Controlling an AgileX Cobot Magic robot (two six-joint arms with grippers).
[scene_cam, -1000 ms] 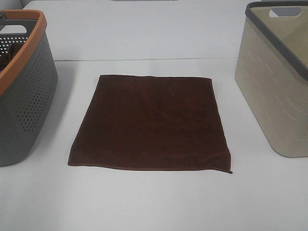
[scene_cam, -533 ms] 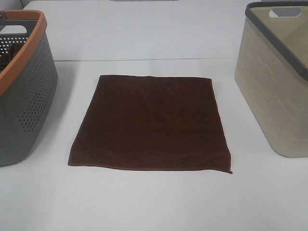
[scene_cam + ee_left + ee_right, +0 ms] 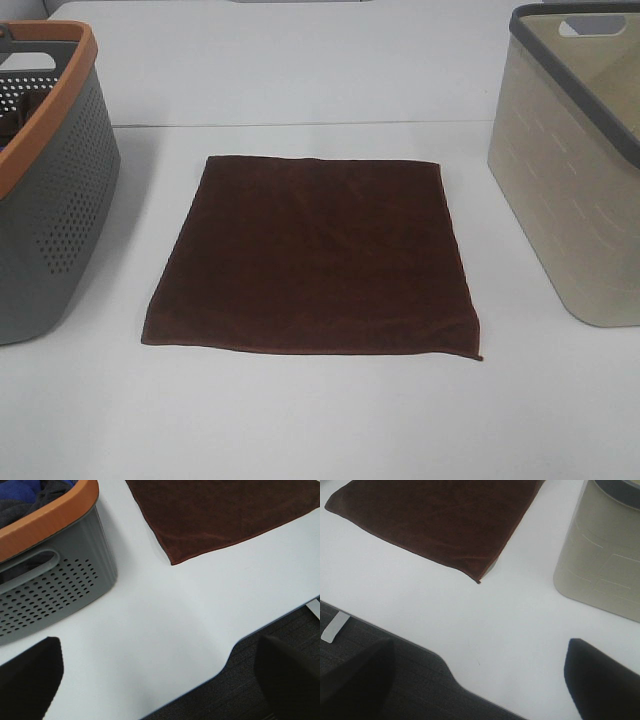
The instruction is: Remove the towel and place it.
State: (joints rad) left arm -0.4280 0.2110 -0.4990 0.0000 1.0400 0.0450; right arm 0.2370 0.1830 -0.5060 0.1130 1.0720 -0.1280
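The towel (image 3: 315, 255), a dark brown square cloth, lies flat in the middle of the white table (image 3: 320, 420) between two baskets. The left wrist view catches its near left corner (image 3: 225, 515), and the right wrist view its near right corner (image 3: 440, 520). My left gripper (image 3: 160, 680) hovers open over the table's front edge, short of the towel, with nothing between its fingers (image 3: 30, 680). My right gripper (image 3: 477, 680) also stands open and empty over the front edge, short of the towel's corner. Neither arm appears in the exterior view.
A grey perforated basket with an orange rim (image 3: 50, 200) stands at the left, with blue and grey cloth inside (image 3: 30, 495). A beige basket with a grey rim (image 3: 575, 190) stands at the right. Dark floor lies beyond the table's front edge (image 3: 225, 660).
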